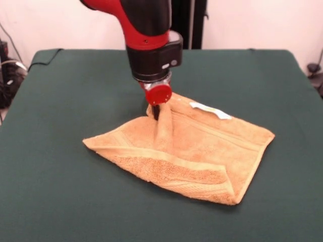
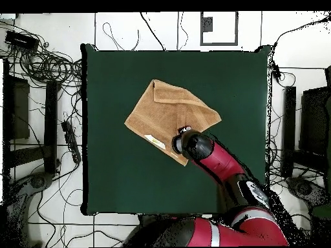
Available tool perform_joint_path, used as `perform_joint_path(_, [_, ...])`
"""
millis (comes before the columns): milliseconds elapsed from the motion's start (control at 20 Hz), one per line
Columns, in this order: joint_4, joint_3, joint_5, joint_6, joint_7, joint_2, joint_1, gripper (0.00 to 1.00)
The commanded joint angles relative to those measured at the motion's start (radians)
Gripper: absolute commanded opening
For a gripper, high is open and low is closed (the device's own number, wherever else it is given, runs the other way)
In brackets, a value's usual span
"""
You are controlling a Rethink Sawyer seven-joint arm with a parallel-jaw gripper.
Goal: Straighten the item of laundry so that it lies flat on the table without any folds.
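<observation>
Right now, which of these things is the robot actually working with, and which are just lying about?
In the job:
- towel, with one part folded over
- table
- gripper, down on the towel

Lying about:
- cables on the floor
- black stands beside the table

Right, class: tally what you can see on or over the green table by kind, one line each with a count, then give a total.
Towels: 1, the orange-tan towel
White labels: 1, the label at the towel's edge
Robot hands: 1, the hand pinching up a ridge of towel
Total: 3
</observation>
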Motion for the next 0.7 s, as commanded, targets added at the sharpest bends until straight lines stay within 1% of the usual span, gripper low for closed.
perform_joint_path(50, [-0.048,-0.02,-0.129,0.001,-0.049,0.132,0.045,0.0])
perform_joint_path(200, [-0.067,-0.045,-0.189,0.027,-0.077,0.134,0.022,0.0])
perform_joint_path(350, [-0.093,-0.07,-0.255,0.088,-0.097,0.117,0.004,0.0])
perform_joint_path(550, [-0.121,-0.074,-0.332,0.157,-0.115,0.09,-0.029,0.0])
perform_joint_path(700, [-0.136,-0.065,-0.388,0.179,-0.118,0.083,-0.048,0.0])
